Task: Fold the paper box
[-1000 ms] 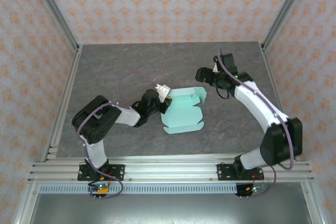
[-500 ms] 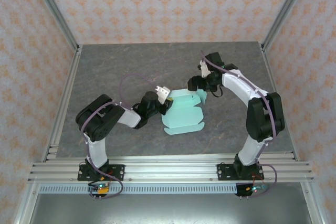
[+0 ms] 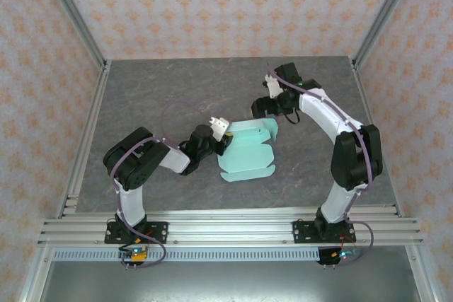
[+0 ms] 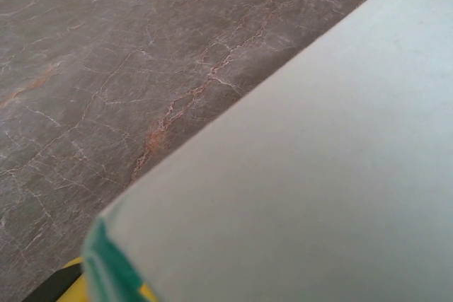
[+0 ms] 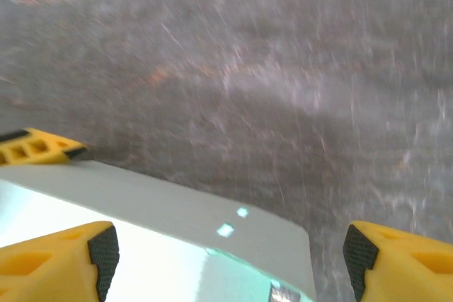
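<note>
The box (image 3: 248, 152) lies near the middle of the bench (image 3: 156, 97), between the two arms. It is a sheet of pale mint card, mostly flat. The near part rests on the bench, with small tabs at its edges. The far part looks folded upward, and the far right corner curls a little.

The left claw (image 3: 221, 139) is at the left edge of the box, low over the bench, and it reaches in from the left side. In the left wrist view the card (image 4: 318, 175) is very close to the camera and covers the lower right half, with the grey bench (image 4: 106, 47) behind it. At the bottom left a yellow finger (image 4: 74, 281) shows under a folded green edge of the card. I cannot tell if this claw is closed on the card or only stands around it.

The right claw (image 3: 263, 107) is at the far edge of the box, just at the raised part. In the right wrist view this claw (image 5: 228, 249) is wide open. Its two yellow fingers stand far apart, and the pale edge of the card (image 5: 177, 203) lies between them. The left finger overlaps the card, while the right finger is clear of the card's corner. Behind them the bench (image 5: 283, 68) is blurred.
</note>
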